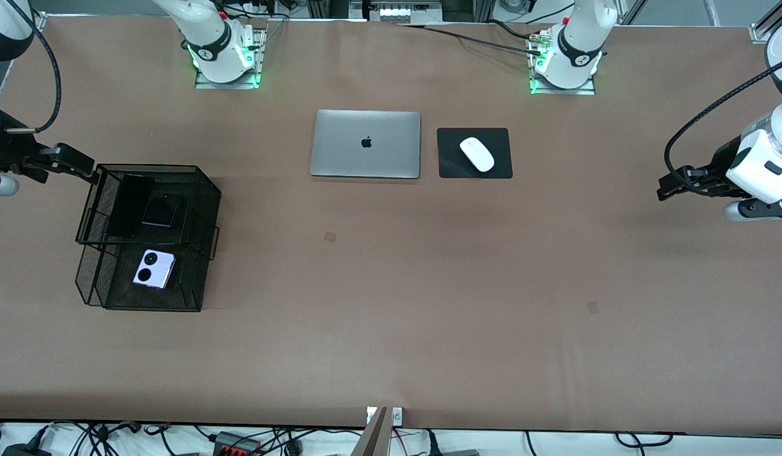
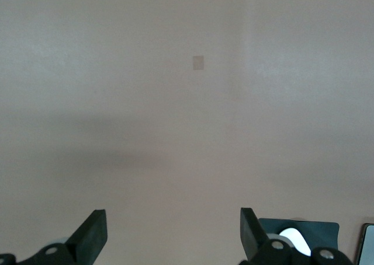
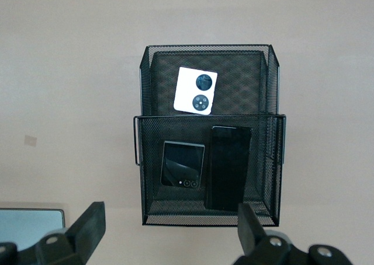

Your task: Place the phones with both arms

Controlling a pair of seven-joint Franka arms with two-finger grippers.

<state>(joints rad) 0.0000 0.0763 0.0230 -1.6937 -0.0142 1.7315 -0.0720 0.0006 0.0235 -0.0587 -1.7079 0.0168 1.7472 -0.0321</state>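
The phones sit together in a black wire-mesh organizer [image 1: 201, 209] toward the right arm's end of the table [image 1: 391, 304], a broad flat surface covered in matte brown. The organizer is a boxy two-level rack of fine metal mesh: an upper tray and a lower tray that reaches nearer to the front camera. The silver laptop [image 1: 365, 144] lies closed near the middle of the table, a smooth rounded-corner rectangle with a dark logo. Beside it, toward the left arm's end, a black rectangular mouse pad [image 1: 474, 152] carries a glossy white oval mouse [image 1: 477, 154].

In the upper tray the long black slab phone [image 3: 228, 168] lies flat, a glossy narrow rectangle, with the small squarish black flip phone [image 3: 183, 164] just beside it. In the lower tray rests the white phone [image 3: 196, 90], squarish with rounded corners and two black camera circles.

The right gripper [image 1: 90, 168] hangs at the upper tray's edge, fingers spread wide and holding nothing. The left gripper [image 1: 662, 190] hangs over bare table at the left arm's end, its dark wedge-shaped fingers [image 2: 90, 236] likewise spread wide and empty.
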